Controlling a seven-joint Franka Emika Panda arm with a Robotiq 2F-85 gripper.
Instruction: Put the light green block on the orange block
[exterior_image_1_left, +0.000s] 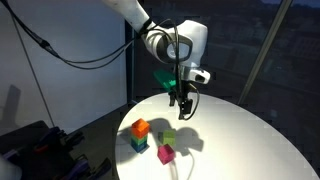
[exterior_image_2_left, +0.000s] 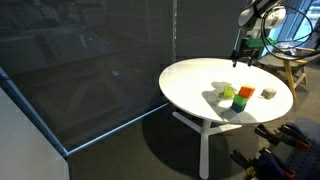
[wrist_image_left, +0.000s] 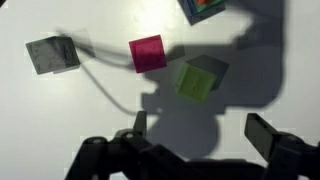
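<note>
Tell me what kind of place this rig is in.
Probably a lab or office demo space, not a home. Cues: dark glass-like partition panels in metal frames, a plain round white pedestal table used as the work surface, and loose black cables hanging against the wall behind.

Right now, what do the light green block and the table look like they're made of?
Light green block: probably painted wood or plastic, matte; flat even colour, crisp edges, no glare. Table: smooth white top, maybe laminate or painted board; uniform surface with sharp shadows.
</note>
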